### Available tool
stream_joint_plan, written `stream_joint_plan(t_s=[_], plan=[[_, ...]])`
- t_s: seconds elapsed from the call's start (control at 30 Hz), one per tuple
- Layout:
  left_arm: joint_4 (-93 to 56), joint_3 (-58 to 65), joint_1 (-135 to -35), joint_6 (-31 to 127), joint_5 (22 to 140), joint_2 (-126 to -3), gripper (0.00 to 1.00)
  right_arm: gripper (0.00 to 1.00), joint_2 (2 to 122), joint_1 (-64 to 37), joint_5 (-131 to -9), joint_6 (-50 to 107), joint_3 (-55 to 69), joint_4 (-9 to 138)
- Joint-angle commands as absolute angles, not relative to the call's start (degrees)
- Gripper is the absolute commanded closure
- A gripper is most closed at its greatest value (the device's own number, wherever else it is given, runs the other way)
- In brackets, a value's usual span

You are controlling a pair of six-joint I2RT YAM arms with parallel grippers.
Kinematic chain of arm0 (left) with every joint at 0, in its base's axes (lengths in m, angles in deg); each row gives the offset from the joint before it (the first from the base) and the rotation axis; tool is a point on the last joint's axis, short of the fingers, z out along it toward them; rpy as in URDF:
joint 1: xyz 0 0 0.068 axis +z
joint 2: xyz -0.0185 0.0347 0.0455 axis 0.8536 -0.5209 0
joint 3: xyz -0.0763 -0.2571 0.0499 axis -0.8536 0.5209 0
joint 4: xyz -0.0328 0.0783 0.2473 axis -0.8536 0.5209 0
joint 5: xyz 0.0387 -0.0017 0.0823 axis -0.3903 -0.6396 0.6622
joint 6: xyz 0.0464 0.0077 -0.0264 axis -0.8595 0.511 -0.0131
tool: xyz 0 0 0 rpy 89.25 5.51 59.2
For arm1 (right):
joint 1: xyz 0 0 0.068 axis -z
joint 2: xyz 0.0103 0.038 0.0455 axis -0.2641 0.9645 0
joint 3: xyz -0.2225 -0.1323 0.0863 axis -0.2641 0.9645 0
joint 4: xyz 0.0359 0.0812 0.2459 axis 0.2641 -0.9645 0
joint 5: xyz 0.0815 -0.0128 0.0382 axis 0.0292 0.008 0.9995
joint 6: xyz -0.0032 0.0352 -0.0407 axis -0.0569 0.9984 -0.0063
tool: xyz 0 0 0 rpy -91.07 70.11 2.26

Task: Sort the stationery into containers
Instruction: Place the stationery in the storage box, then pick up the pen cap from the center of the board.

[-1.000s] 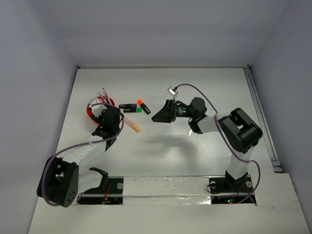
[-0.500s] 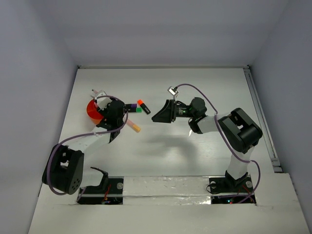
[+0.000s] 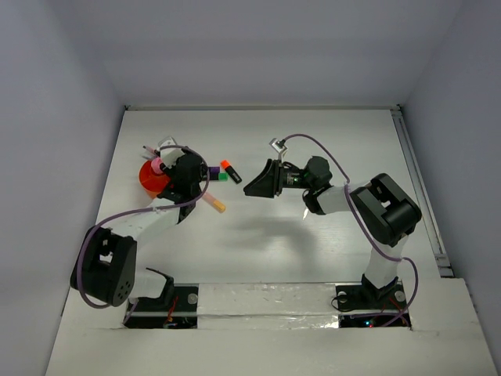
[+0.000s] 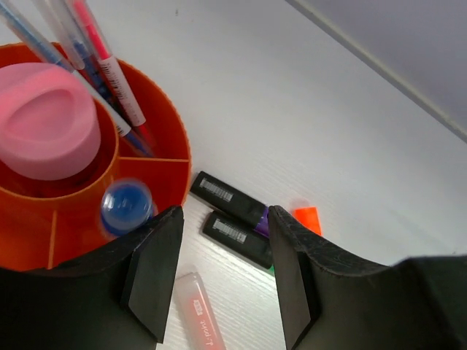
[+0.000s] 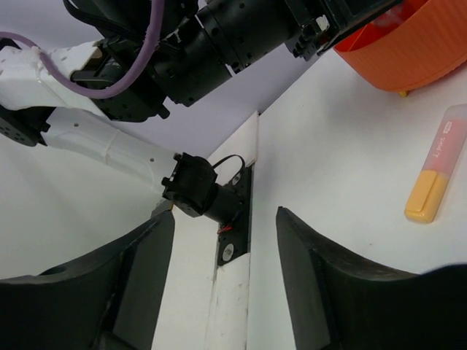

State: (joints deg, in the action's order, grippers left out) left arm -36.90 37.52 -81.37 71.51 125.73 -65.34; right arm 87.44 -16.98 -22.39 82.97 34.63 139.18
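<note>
Left hand (image 4: 221, 248) was wide open, empty, just beside orange holder (image 4: 164, 175); blue-capped bottle (image 4: 126, 206) sat in an outer compartment. Right hand (image 5: 225, 248) was spread, empty, above worktop (image 5: 350, 146).

Left gripper (image 3: 185, 178) at the orange holder (image 3: 145, 185), right gripper (image 3: 254, 186) mid-table!
The holder carries a pink cap (image 3: 156, 165) and thin pens (image 3: 149, 149) (sticking up and out). Three highlighters (image 3: 221, 172) cluster between the grippers, and the yellow marker (image 3: 213, 202) lies tilted just nearer the bases.
</note>
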Motion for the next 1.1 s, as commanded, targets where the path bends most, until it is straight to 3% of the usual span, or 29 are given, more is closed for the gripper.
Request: stream_joint_plan(t_s=[0.0, 0.03, 0.13, 0.17, 0.27, 0.33, 0.5, 0.63, 0.77, 0.97, 1.07], plan=[[-39.5, 34.6, -82.3, 70.2, 124.4, -62.9, 0.53, 0.38, 88.0, -16.8, -23.5, 79.2, 32.7, 142.8], [-39.7, 34.6, -82.3, 70.0, 124.2, -61.9, 0.53, 0.40, 88.2, -16.8, -23.9, 78.8, 32.5, 142.3], [-40.0, 33.6, -82.3, 69.7, 122.1, -60.5, 0.53, 0.59, 89.3, -16.8, -24.1, 78.8, 31.8, 141.6], [-39.8, 33.3, -83.0, 69.4, 121.1, -60.4, 0.53, 0.74, 89.5, -16.8, -24.2, 78.7, 31.6, 141.2], [-39.6, 32.4, -85.3, 68.8, 119.8, -59.7, 0.53, 0.92, 89.5, -16.8, -25.9, 76.2, 31.5, 136.4], [-39.6, 32.5, -87.6, 68.5, 119.1, -59.7, 0.54, 0.96, 87.5, -16.8, -28.0, 73.3, 31.7, 131.4], [-41.7, 35.0, -90.7, 68.0, 116.0, -59.4, 0.58, 1.00, 79.6, -16.1, -46.4, 57.8, 32.4, 105.8], [-47.6, 37.7, -94.2, 67.8, 109.7, -61.3, 0.83, 1.00, 74.0, -11.4, -60.9, 58.2, 37.5, 97.2], [-48.0, 32.9, -99.7, 66.8, 104.6, -69.8, 0.98, 1.00, 62.6, -3.4, -71.8, 64.7, 46.0, 95.8], [-42.5, 18.7, -108.5, 63.6, 100.2, -85.7, 1.00, 1.00, 46.9, -1.4, -92.2, 59.8, 48.9, 83.9], [-36.6, 8.7, -110.7, 62.1, 99.0, -94.8, 1.00, 1.00, 42.1, -0.9, -95.0, 57.6, 48.6, 80.5]])
